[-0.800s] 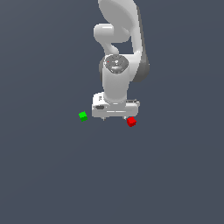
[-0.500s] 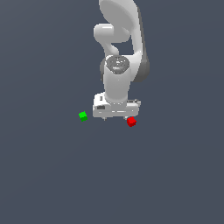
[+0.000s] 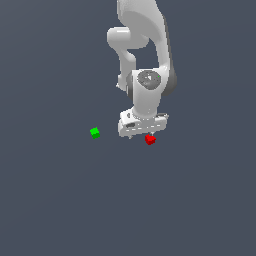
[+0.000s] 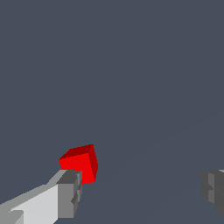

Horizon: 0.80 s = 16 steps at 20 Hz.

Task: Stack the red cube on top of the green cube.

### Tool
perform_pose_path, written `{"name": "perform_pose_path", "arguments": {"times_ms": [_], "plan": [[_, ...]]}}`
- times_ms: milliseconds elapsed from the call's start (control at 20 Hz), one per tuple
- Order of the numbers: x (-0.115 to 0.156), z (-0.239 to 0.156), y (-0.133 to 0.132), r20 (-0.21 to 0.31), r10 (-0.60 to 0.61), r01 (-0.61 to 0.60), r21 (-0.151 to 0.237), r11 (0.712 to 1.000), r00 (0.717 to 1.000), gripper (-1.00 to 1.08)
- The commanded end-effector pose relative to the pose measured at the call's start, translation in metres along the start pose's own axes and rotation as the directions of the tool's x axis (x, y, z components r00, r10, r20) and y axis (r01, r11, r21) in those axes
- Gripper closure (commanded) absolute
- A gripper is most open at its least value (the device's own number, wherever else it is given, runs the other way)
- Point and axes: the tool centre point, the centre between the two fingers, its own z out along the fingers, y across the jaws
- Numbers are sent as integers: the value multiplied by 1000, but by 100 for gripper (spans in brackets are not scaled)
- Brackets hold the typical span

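Plain dark grey-blue bench point(image 3: 60, 200) is seen throughout, w/ only two small objects on it. Tiny bright red matte cube point(image 3: 150, 140) lies just below the white robot gripper point(image 3: 144, 136), beside one grey finger point(image 4: 70, 192) in the wrist view; fingers are spread wide apart, nothing held. Tiny bright green cube point(image 3: 95, 132) sits apart, toward the exterior view's left, w/ bare bench between.

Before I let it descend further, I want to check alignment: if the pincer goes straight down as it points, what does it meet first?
Probably the red cube. In the wrist view one finger sits right at the cube, the other far off, so the open pincer looks off-centre; that finger may land on the cube. Depth is unclear.
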Motion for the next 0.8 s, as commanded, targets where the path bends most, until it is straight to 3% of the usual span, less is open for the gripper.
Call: {"name": "perform_pose_path", "arguments": {"times_ms": [0,350,750], "plan": [[-7,13,-19,-5,-61,61,0,998,998,-92],[-26,42,-56,-15,-185,185,-2,983,983,-92],[-33,52,-67,-18,-227,227,-5,974,974,-92]]}}
